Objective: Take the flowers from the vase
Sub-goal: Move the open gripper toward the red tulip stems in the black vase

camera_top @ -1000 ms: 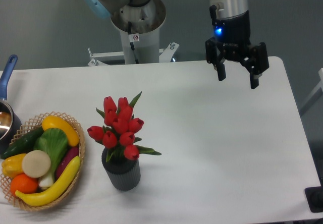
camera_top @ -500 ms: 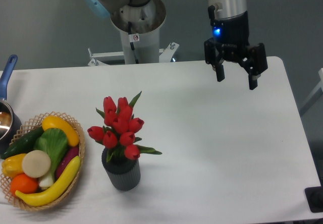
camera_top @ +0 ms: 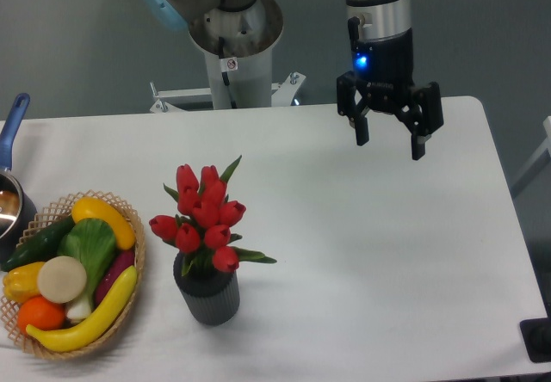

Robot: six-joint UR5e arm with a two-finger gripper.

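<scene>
In the fixed camera's view, a white table is seen from above and in front, with the arm's grey base column standing behind its far edge. The flowers, a bunch of red tulips with green leaves, are held upright in the vase, a dark ribbed cylinder placed near the front of the table, left of centre. The gripper is held in the air over the far right part of the table, well apart from the flowers; its two black fingers are spread wide and nothing is held between them. A small blue light is lit on the wrist above the fingers. Between the gripper and the flowers only bare table surface is seen, so nothing is placed in the way on that side. Just to the left of the vase, near but not touching, a wicker basket is set, filled with toy produce: a yellow banana, an orange, a green cucumber and other pieces. Behind the basket, at the left edge of the frame, a pot with a blue handle is partly cut off. A small round sticker with a red ring is fixed to the base column; its marking cannot be read. No other writing or brand is legible.
</scene>
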